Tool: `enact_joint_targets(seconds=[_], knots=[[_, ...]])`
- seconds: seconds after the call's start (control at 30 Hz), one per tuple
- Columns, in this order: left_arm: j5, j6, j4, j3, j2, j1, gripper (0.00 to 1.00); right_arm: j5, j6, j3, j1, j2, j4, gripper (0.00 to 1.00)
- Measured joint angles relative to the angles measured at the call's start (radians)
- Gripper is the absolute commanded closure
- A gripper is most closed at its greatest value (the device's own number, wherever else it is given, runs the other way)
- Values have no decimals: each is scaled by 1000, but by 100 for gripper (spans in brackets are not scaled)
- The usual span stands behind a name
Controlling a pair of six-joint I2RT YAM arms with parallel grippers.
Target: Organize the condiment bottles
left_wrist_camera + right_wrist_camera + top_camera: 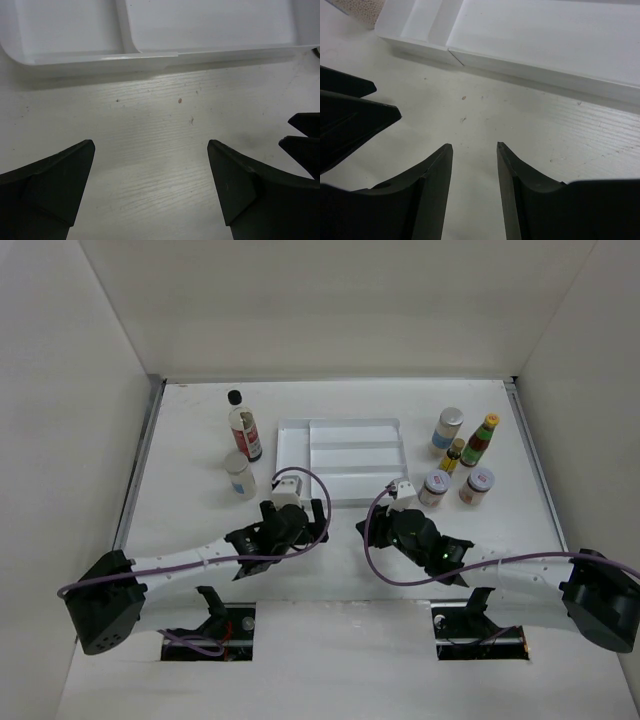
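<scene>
Condiment bottles (479,440) all on counter (180,490), two left and five right of tray (340,422), none gripped: left jaws wide, right jaws narrow, both bare nr tray's front rim; rec. opening right jaws fully before straddling nearest jar (434,488) upright.

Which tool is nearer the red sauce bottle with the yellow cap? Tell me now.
Right. The right tool sits at the tray's near right corner, left of the red sauce bottle and closer to the arms' bases; the left tool is farther left still.
</scene>
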Motion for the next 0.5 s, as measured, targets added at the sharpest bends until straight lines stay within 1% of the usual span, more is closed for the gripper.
enact_joint_targets(seconds=[0.1,0.2,0.27,0.33,0.4,0.43,0.47,0.5], knots=[[-4,9,-22,6,-25,14,0,0,3,0,0,-2,0,51],[-16,35,-45,48,-48,34,0,0,3,0,0,-5,-1,51],[-32,61,-49,94,-49,40,0,0,3,0,0,-6,-1,55],[-62,96,-49,150,-49,38,0,0,2,0,0,-6,-2,64],[-96,142,-48,206,-49,34,0,0,3,0,0,-6,-2,81],[-117,168,-48,237,-48,31,0,0,5,0,0,-6,-3,88],[-132,191,-46,265,-45,31,0,-1,5,0,0,-6,-5,92],[-143,216,-41,297,-40,31,0,-1,7,0,0,-6,-6,94]])
